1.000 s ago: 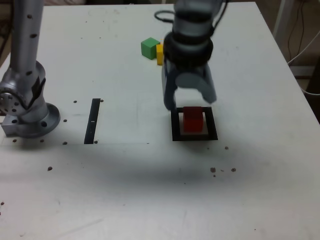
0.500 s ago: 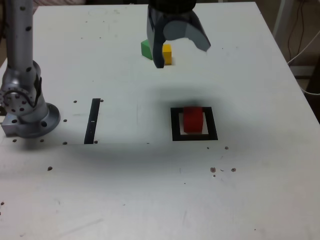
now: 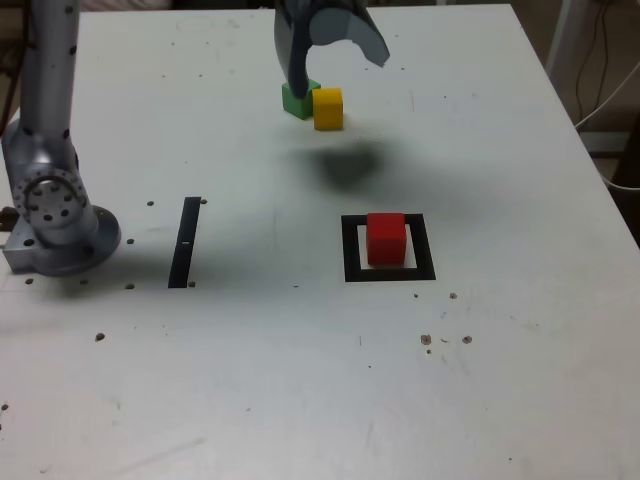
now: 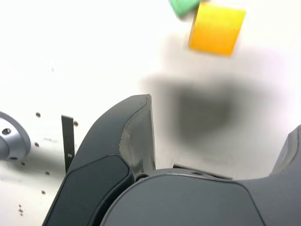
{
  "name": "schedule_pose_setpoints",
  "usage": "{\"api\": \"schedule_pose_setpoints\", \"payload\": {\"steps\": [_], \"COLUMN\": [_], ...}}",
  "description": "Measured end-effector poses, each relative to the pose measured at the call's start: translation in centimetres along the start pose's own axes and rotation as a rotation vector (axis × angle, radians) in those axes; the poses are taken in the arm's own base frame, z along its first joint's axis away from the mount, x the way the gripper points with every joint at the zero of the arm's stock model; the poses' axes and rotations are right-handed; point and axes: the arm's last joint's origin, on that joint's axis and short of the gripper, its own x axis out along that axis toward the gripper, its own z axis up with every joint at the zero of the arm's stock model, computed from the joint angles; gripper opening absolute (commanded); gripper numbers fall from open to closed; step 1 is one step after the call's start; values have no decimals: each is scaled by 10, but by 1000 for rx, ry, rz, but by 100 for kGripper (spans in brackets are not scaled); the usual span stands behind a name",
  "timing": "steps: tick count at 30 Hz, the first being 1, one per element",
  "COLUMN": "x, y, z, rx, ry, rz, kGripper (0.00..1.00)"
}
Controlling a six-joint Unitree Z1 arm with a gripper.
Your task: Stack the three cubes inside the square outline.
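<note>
so my gripper [image 3: 330, 50] is spread wide and empty above the far end of the table, the yellow cube [image 3: 328, 108] sits just below it touching the green cube [image 3: 296, 100], and the red cube [image 3: 386, 238] is already inside the square outline [image 3: 350, 250].

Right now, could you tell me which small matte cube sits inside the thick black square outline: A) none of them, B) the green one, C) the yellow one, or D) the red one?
D: the small matte red cube sits alone on the white centre of the thick black square outline.
</note>
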Motion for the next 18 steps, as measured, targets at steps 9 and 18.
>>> {"api": "schedule_pose_setpoints", "payload": {"steps": [9,18], "x": [34,56], "y": [24,28], "z": [22,34], "rx": [-39,-46], "ry": [54,44], "rz": [11,12], "kGripper": [99,97]}}
